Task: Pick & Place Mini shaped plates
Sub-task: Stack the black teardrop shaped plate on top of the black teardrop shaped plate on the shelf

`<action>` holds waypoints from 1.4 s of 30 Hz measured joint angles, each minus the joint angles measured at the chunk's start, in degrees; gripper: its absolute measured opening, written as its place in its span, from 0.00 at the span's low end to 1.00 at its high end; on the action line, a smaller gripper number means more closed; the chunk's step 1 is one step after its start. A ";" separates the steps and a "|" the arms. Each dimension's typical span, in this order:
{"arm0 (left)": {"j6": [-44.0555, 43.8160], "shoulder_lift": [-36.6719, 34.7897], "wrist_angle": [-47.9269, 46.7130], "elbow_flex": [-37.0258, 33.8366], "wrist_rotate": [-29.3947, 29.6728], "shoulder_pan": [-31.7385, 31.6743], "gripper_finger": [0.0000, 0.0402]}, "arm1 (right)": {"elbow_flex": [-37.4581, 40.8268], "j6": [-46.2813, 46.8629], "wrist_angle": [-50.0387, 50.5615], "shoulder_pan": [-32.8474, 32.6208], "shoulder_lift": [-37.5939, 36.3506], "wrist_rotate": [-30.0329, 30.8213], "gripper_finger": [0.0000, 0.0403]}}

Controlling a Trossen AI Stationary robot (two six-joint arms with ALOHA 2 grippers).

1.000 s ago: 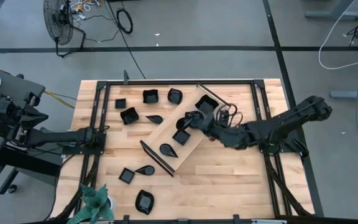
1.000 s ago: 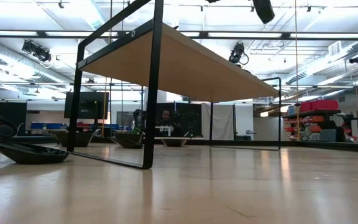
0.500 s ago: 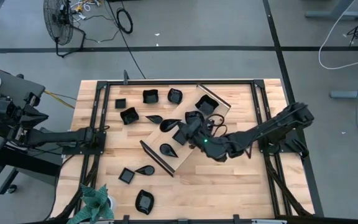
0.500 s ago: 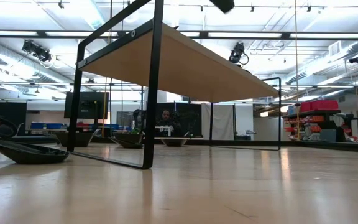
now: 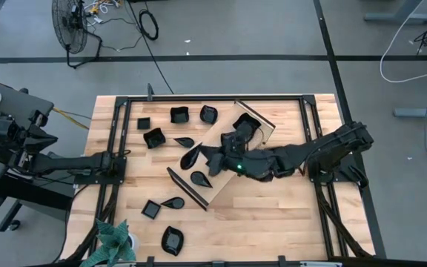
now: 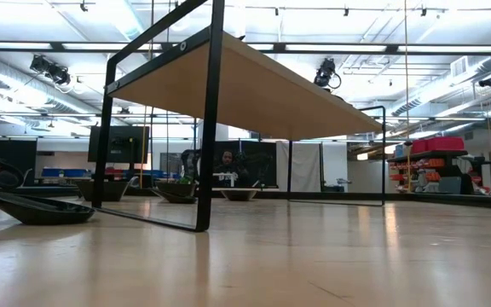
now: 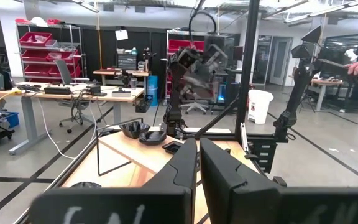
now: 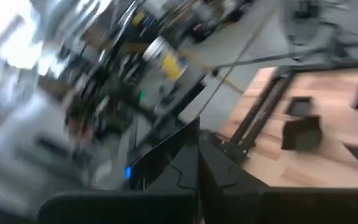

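Note:
My right gripper (image 5: 207, 154) reaches from the table's right and is shut on one black leaf-shaped mini plate (image 5: 191, 156), above the left edge of the light-wood tray (image 5: 232, 174). A teardrop plate (image 5: 199, 179) and a square one (image 5: 246, 123) lie in the tray. Several more mini plates lie flat on the table, among them a teardrop (image 5: 184, 141) and a wavy-rimmed dish (image 5: 154, 137). My left gripper (image 5: 116, 158) waits shut at the table's left edge, holding nothing; its fingers (image 7: 194, 165) show close together in the left wrist view. My right gripper pinches the plate by its rim (image 8: 188, 146) between its two fingers (image 8: 219, 180), at the plate's end nearest the arm. The fingers come about level from the table's right. The plate sticks out ahead of them toward the left, lifted clear of tray and table.
Black frame rails (image 5: 117, 126) run along the table's left and right sides. A green plant (image 5: 113, 241) stands at the near left corner. More plates lie near the far edge (image 5: 179, 115) and near the front left (image 5: 172, 239). In the low view one plate (image 6: 32, 209) rests at the left.
My right gripper has gone up and toward the table's left, from over the tray's middle to its left edge, and has rolled about its own line. It stays shut on the plate, which has travelled with it. It has risen out of the low view.

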State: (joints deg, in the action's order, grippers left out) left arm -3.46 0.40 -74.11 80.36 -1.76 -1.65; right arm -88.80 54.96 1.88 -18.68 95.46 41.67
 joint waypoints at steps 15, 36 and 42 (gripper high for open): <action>0.00 0.00 0.02 0.00 0.00 0.01 0.06 | -15.43 -48.47 26.96 4.81 0.00 -35.30 0.00; 0.00 0.00 0.02 0.00 -0.01 0.00 0.06 | -17.61 -136.95 43.99 8.20 -0.04 -42.74 0.00; 0.00 0.00 0.01 0.00 -0.01 0.01 0.06 | -17.61 -155.12 43.83 10.43 -0.04 -41.13 0.00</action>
State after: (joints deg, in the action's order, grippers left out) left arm -3.46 0.40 -74.10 80.36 -1.77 -1.64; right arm -106.41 -100.16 45.70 -8.24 95.42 0.54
